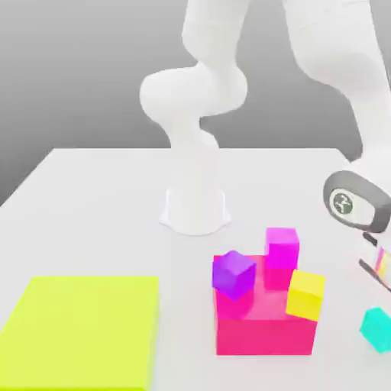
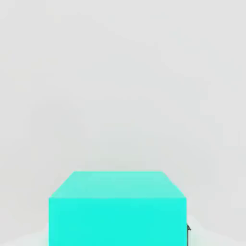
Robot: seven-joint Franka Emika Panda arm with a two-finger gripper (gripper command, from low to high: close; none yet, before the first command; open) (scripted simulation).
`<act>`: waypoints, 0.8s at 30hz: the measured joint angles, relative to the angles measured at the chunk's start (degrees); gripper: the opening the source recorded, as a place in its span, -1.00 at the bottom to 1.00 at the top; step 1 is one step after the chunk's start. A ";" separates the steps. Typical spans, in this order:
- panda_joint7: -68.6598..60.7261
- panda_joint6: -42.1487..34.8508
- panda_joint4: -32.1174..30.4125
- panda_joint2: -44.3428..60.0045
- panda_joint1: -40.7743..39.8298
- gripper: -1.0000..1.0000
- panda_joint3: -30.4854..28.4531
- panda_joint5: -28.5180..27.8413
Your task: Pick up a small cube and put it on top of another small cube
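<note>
From the hand view the cyan cube (image 2: 117, 207) sits right under my gripper, and the fingers read as clenched; I judge they are pinching that cube, though I can't see the pads themselves. In the exterior view the same cube (image 1: 376, 329) sits low at the exterior view's right edge, just off the table (image 1: 99, 198) or barely on it, I cannot tell which. My worry is a shallow or off-centre pinch: the cube's faces look smooth and matte, so it could twist or slip as I carry it. Next over, the yellow cube (image 1: 306, 295) and purple cube (image 1: 233, 274) sit flat but turned on the pink block (image 1: 263, 328), both near its edges, so a careless swing could knock them off. Farther toward the exterior view's left lies a flat lime slab (image 1: 84, 328), with the arm's white base (image 1: 195, 210) behind it and to its right.
</note>
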 joint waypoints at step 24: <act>43.35 -0.42 -0.71 -0.07 -3.66 -1.00 -18.04 16.40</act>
